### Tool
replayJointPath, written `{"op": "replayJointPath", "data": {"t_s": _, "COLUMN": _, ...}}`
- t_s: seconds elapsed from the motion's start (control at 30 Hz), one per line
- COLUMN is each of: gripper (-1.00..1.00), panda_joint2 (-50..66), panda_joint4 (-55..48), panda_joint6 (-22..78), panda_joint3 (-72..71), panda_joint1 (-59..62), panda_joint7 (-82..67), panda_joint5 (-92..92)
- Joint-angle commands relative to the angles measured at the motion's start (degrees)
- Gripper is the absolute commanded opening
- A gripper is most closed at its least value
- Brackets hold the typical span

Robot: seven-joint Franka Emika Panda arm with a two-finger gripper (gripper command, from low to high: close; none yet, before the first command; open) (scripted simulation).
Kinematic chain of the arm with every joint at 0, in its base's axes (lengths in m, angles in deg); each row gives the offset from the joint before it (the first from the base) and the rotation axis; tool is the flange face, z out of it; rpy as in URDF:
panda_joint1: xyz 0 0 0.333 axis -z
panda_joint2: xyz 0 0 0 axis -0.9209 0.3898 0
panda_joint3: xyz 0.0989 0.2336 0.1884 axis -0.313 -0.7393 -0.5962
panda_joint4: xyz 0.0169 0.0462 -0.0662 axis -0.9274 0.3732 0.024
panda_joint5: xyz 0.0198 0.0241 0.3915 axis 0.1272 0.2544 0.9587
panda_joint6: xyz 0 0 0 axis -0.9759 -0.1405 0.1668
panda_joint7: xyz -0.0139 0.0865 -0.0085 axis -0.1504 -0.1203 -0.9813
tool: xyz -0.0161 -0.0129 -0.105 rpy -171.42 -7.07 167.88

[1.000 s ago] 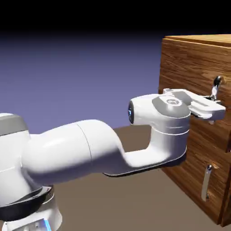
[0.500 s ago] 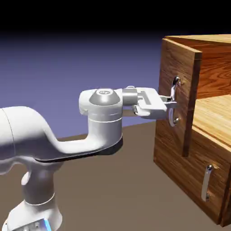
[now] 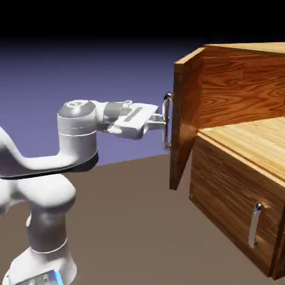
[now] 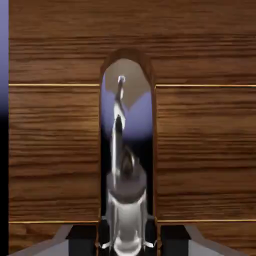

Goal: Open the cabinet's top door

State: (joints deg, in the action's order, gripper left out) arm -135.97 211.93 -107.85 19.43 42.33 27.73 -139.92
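Silver handle [image 3: 167, 121] of the swung-out top door [image 3: 185, 119] sits clamped between the closed gripper [image 3: 161, 118].

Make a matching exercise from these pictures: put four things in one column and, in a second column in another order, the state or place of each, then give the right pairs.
Things
1. top door
2. long silver handle
3. lower panel
4. short silver handle

States or places
A. shut, flat against the cabinet
B. swung out, interior showing behind it
C. held between the gripper fingers
D. untouched, low on the front

Pairs: 1-B, 2-C, 3-A, 4-D
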Motion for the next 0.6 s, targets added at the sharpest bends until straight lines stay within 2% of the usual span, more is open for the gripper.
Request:
{"op": "replayJointPath", "data": {"t_s": 0.0, "gripper": -1.00, "panda_joint2": -0.2, "panda_joint4": 0.3, "panda_joint6": 1.4, "panda_joint3": -2.1, "panda_joint1": -0.4, "panda_joint7": 0.1, "panda_joint5": 2.1}}
{"op": "replayJointPath", "data": {"t_s": 0.27, "gripper": -1.00, "panda_joint2": 1.5, "panda_joint4": 0.6, "panda_joint6": 15.9, "panda_joint3": -15.7, "panda_joint1": -7.8, "panda_joint7": 1.7, "panda_joint5": 16.1}}
{"op": "replayJointPath", "data": {"t_s": 0.57, "gripper": -1.00, "panda_joint2": 13.3, "panda_joint4": -5.3, "panda_joint6": 28.7, "panda_joint3": -34.4, "panda_joint1": -9.2, "panda_joint7": 7.9, "panda_joint5": 35.3}}
